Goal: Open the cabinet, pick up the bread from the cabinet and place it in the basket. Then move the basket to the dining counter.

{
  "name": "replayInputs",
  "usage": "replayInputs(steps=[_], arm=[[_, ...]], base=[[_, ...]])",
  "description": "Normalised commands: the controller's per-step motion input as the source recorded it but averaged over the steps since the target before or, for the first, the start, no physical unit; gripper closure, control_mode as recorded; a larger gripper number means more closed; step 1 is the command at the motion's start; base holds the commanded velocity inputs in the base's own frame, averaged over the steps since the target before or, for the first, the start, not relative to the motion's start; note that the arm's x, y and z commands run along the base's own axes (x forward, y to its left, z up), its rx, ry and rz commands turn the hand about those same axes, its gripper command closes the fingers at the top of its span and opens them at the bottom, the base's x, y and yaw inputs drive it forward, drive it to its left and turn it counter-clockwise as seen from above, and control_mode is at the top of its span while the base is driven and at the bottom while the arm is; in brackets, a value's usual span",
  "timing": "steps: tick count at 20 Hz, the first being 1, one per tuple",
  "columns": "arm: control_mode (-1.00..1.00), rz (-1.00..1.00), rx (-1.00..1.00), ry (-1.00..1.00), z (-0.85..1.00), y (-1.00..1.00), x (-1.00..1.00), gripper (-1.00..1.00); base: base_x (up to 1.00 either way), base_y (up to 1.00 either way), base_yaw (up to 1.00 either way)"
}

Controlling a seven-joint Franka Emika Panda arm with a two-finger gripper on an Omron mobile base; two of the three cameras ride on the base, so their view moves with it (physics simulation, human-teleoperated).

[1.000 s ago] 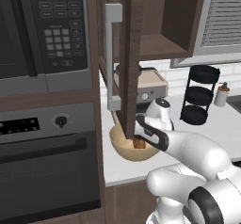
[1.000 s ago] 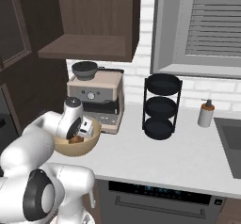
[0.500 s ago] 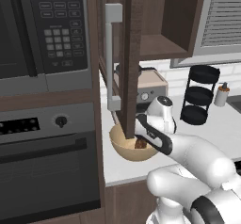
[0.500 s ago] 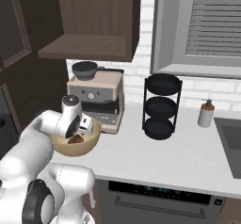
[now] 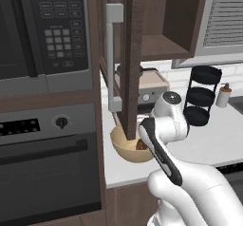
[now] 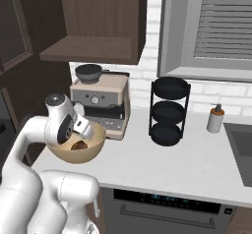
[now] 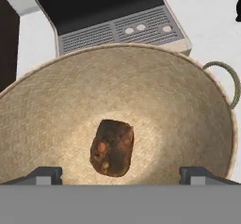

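Currently: bread lies loose at the bottom of the basket. Basket sits on the worktop, just before the coffee machine. Tool hangs over the basket, fingers spread wide, holding nothing. Cabinet door open.

Over the last second the arm rises: in the left base view its white wrist now stands higher beside the open cabinet door, and the gripper lifts clear above the basket. Its fingertips seem spread, with the bread lying loose on the basket floor.
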Motion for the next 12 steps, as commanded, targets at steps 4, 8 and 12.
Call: replayInputs(steps=[4, 8, 12], arm=[[-1.00, -0.28, 0.01, 0.07, 0.58, -0.46, -0.25, -1.00], [-1.00, -0.19, 0.11, 0.11, 0.38, -0.62, -0.29, -1.00], [-1.00, -0.08, 0.10, 0.21, 0.13, -0.51, -0.16, -1.00]], base=[[0.00, 0.00, 0.00], [0.00, 0.00, 0.00], [0.00, 0.00, 0.00]])
